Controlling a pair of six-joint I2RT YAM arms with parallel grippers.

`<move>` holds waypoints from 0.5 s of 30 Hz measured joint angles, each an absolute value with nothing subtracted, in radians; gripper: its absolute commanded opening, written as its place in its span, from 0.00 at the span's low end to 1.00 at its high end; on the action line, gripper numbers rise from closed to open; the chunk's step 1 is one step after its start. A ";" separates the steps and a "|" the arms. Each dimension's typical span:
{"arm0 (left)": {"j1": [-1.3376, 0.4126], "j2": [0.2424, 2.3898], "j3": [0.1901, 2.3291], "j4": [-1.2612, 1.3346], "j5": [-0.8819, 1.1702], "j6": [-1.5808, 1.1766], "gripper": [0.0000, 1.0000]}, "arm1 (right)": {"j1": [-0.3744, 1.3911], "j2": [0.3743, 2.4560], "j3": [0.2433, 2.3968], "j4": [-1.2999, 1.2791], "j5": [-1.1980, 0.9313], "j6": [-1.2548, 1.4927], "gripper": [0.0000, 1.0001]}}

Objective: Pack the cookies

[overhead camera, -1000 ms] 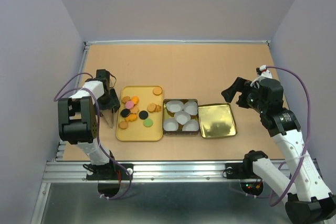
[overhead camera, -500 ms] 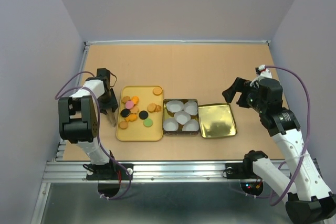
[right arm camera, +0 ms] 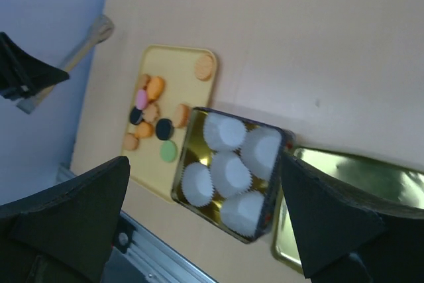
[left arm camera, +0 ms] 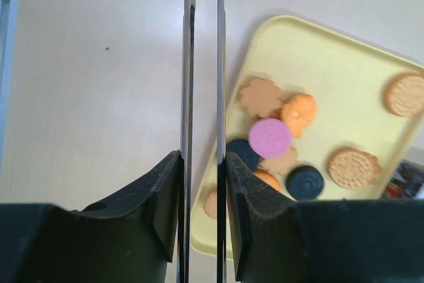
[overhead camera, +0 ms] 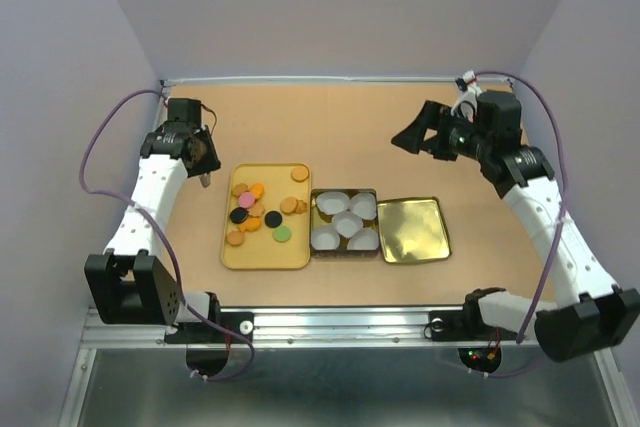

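The cookies lie loose on a yellow tray: mostly orange, some black, one pink, one green. My left gripper hovers off the tray's far left corner, shut on a pair of thin metal tongs. In the left wrist view the blades run up between its pads, over the tray's left rim. My right gripper hangs open and empty at the back right. Its wrist view looks down on the tin of paper cups between its wide-spread fingers.
A gold tin holding several white fluted paper cups sits directly right of the tray. Its gold lid lies flat on the tin's right side. Grey walls close in the table on both sides.
The left jaws closed on the tongs, and the arm rose and moved slightly back, carrying them away from beside the tray. The right arm swung toward the back and left, still open.
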State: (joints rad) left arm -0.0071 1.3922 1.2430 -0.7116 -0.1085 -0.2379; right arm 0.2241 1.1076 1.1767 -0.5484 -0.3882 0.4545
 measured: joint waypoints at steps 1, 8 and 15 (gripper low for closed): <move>-0.038 1.359 1.249 -0.720 -0.104 -0.241 0.39 | 0.224 1.144 1.214 -0.535 -0.420 0.468 1.00; -0.191 1.225 1.262 -0.814 -0.081 -0.289 0.37 | 0.240 1.340 1.353 -0.488 -0.573 0.534 1.00; -0.189 1.081 1.272 -0.912 0.009 -0.307 0.43 | 0.250 1.335 1.327 -0.484 -0.608 0.577 1.00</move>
